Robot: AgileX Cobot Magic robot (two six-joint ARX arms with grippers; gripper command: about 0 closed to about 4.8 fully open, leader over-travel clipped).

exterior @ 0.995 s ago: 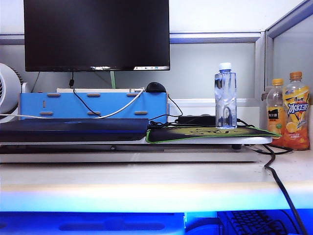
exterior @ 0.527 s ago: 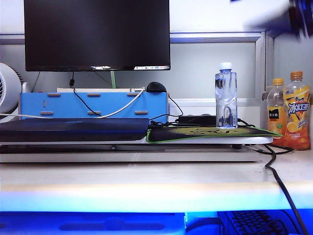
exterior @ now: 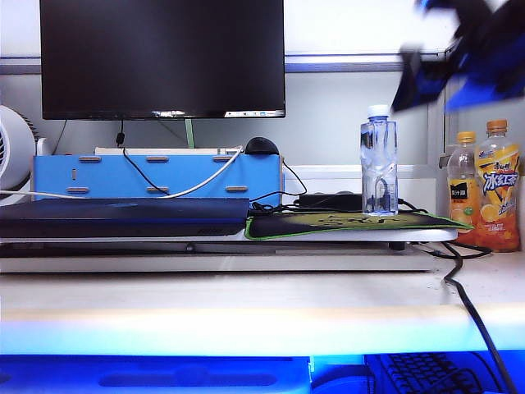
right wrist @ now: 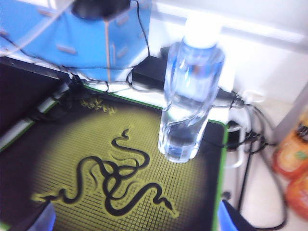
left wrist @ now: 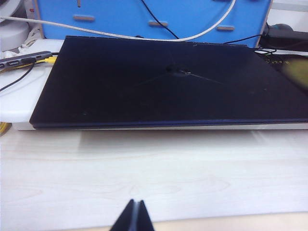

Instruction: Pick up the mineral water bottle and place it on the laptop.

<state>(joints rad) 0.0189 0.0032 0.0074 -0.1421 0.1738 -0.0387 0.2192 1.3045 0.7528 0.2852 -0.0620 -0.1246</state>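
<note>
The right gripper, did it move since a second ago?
Yes. The right gripper was out of sight a second ago; it has come down from the upper right corner of the exterior view toward the mineral water bottle, which stands unmoved on the mouse pad.

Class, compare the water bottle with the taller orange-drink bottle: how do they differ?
The water bottle is clear, label-less and white-capped; the orange-drink bottle holds orange liquid, has a printed label and an orange cap. The water bottle stands on the mouse pad; the orange-drink bottle stands beside it, off the pad. Both are upright and capped.
</note>
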